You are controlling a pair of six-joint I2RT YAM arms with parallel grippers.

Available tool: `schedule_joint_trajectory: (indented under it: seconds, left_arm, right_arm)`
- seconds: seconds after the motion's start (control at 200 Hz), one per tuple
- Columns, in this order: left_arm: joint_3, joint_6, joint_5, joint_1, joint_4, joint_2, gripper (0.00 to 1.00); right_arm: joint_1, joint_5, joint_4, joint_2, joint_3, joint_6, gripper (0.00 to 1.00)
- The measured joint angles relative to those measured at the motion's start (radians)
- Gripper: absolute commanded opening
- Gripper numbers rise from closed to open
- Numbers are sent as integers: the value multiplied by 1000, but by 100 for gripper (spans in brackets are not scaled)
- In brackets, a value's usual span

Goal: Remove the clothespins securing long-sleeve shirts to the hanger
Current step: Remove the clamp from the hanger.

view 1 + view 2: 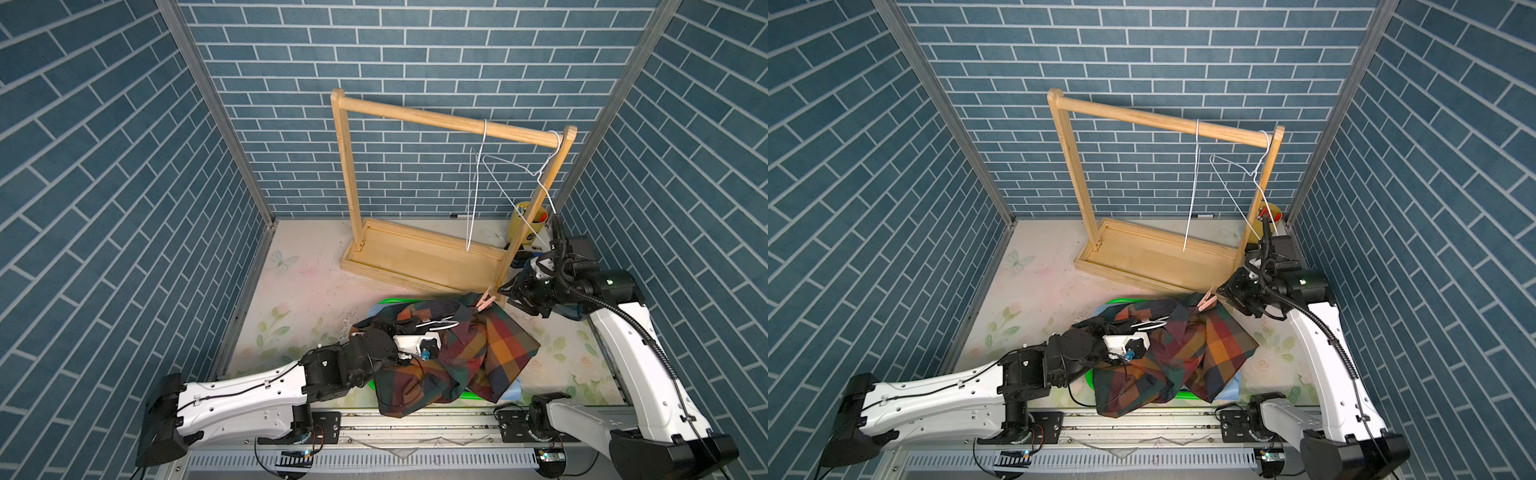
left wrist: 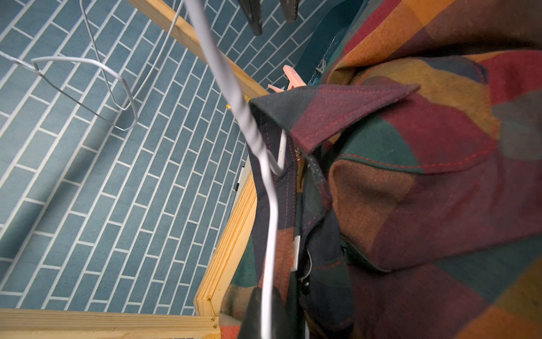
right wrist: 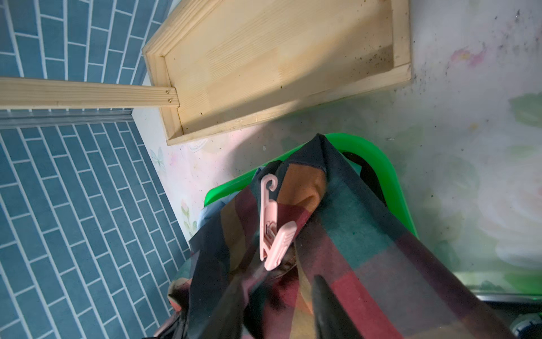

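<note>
Now closing in on the single pink clothespin [image 3: 274, 226], clipped over a shoulder fold of the plaid shirt [image 1: 498, 345] and hanging above the green basket [image 3: 378, 158] towards the bench's front edge, just beside the near right corner of the wooden rack [image 1: 415, 116]. Clamping the shirt's wire hanger [image 2: 264, 164] tight in the left gripper [image 2: 271, 311]; approaching with the right gripper [image 3: 277, 296], jaws parted and empty, just short of the pin and not touching it. Probably best going in square to the pin's nearer, splayed end, squeezing both legs together for opening the mouth, then drawing it off along the cloth rather than tugging sideways. Counting: one clothespin showing, one plaid shirt, a sliver of light blue cloth [image 1: 516, 384] underneath, three hangers including two bare hangers [image 1: 473, 195] on the rack, one basket, one yellow cup [image 1: 525, 220] at the far right corner.
</note>
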State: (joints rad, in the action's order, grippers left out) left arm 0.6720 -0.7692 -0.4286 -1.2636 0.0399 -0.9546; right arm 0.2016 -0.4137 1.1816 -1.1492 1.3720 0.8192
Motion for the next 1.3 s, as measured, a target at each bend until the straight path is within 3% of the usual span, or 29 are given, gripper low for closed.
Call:
schedule_joint_trajectory:
  seconds: [0.125,0.24,0.425,0.73,0.915,1.3]
  left_arm:
    - [0,-34,-16,-13,15,-20,0]
    - [-4,-69,-43,-36,40,-37,0]
    - [-16,-115,-89,-66,74,-50,0]
    - [-16,-152,-146,-94,112,-75,0]
    - [-16,-170,-169,-113,116,-76,0]
    - [-16,-190,-200,-144,117,-87,0]
  right_arm:
    - [0,-2,51,-51,50,-42,84]
    - [10,-1,92,-94,95,-74,88]
    - [49,6,141,-159,113,-93,75]
    - [99,16,169,-253,108,-92,69]
    - [101,19,178,-280,108,-92,61]
    - [101,21,224,-372,140,-95,54]
